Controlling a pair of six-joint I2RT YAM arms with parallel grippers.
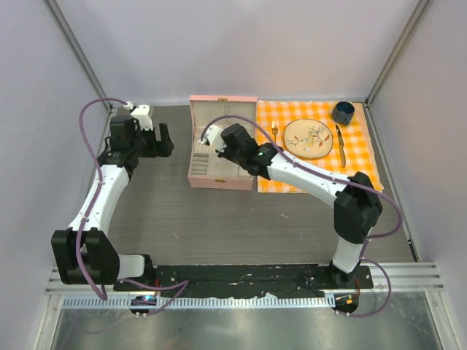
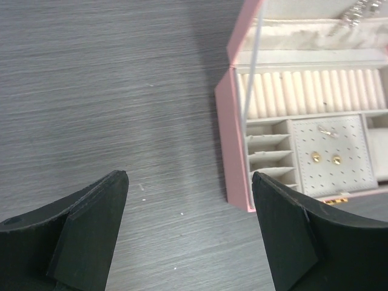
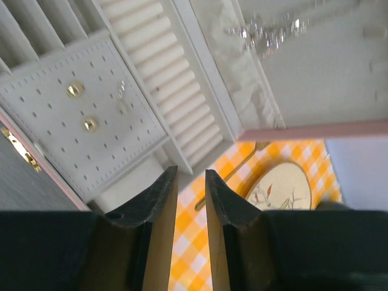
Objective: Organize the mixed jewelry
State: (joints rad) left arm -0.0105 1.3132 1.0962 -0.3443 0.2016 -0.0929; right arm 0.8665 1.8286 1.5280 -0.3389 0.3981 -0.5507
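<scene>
Pink case (image 1: 219, 182) lies open at table's 12. My L gripper (image 2: 189, 179) gapes wide, empty, at its 9. R gripper (image 3: 190, 174) hovers over it w/ slim gap, nothing btwn. Chain (image 3: 267, 31) glints at case's 12 end, gold studs (image 3: 76, 90) nearer 6. Step: sorting, prob. Next move needs a fine pinch.

Case (image 1: 221, 184): pink, cream lining
Cloth (image 1: 359, 149): orange-and-white check
Surface (image 1: 219, 219): dark grey woodgrain
Chain (image 3: 267, 33): silvery
Cup (image 1: 343, 112): dark blue

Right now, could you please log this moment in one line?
left gripper: open, above table; right gripper: narrowly parted, nothing seen held, over pink case; chain: in lid
</scene>
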